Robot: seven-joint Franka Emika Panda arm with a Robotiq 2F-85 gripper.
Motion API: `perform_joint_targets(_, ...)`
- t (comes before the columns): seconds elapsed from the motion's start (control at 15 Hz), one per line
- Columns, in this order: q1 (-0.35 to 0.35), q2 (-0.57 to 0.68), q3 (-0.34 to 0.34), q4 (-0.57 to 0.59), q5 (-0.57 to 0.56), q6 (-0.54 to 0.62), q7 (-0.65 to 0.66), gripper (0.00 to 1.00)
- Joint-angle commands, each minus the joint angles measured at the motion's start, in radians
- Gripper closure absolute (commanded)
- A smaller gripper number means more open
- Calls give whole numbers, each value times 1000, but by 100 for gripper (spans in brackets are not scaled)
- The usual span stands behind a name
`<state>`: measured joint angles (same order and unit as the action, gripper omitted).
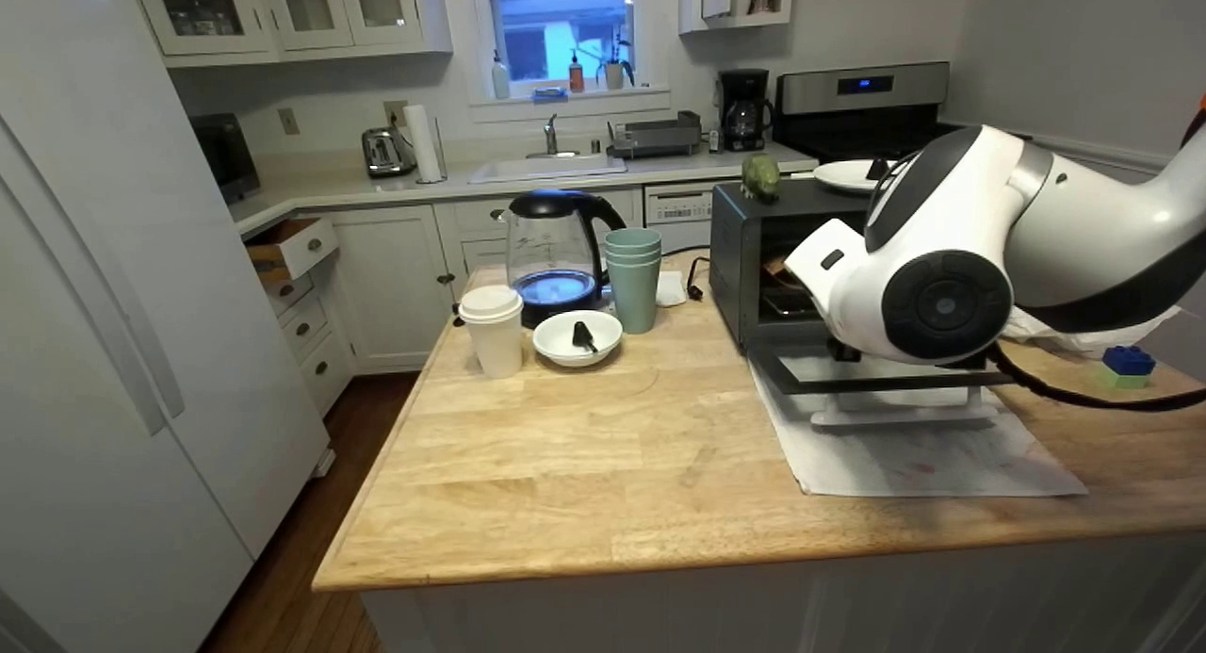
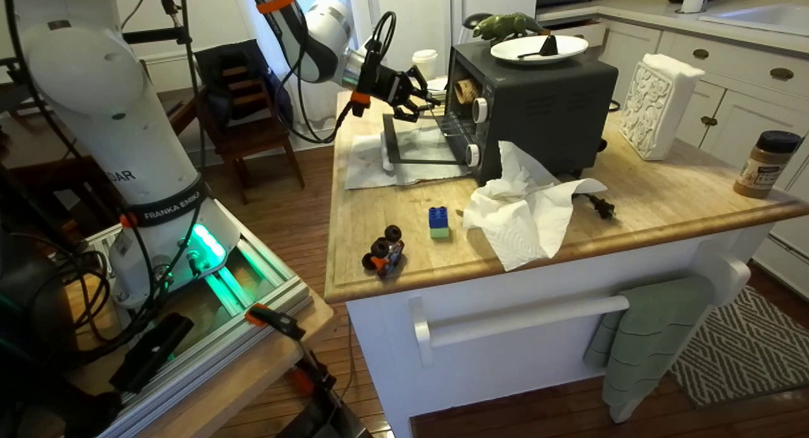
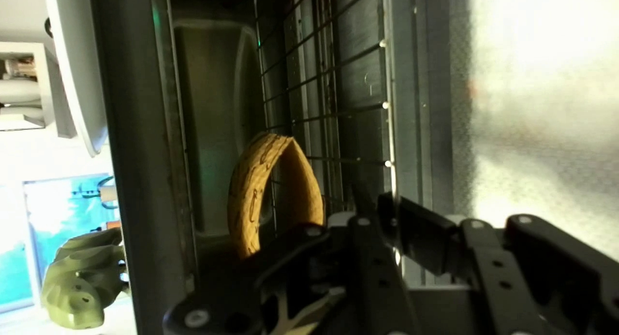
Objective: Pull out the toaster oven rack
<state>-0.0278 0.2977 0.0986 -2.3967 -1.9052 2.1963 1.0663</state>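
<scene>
1. Toaster oven [image 2: 550, 106]: door [image 2: 392, 144] down, gripper [image 2: 431, 104] at its open front.
2. On top: white plate [image 2: 572, 44], green animal figure [image 2: 507, 26].
3. Crumpled paper towel [image 2: 521, 217] beside it; blue block [image 2: 437, 217] sits on light-green block [image 2: 439, 232].

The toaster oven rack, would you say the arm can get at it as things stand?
Likely yes: the toaster oven has its door down, and in the wrist view the gripper appears to straddle the front wire of the rack; whether it grips is unclear.
</scene>
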Motion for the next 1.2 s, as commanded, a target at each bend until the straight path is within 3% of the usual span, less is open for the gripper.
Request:
perform_joint_targets(0.0,2,-91,-2,-109,16,26,-17,97)
perform_joint_targets(0.87,13,-185,-6,-202,0,128,-55,94)
perform_joint_targets(1.0,15,-193,-7,-207,-1,134,-57,81)
perform_joint_targets(1.07,15,-192,-8,-206,2,141,-61,62)
perform_joint_targets(1.13,15,-190,-9,-211,3,157,-67,56)
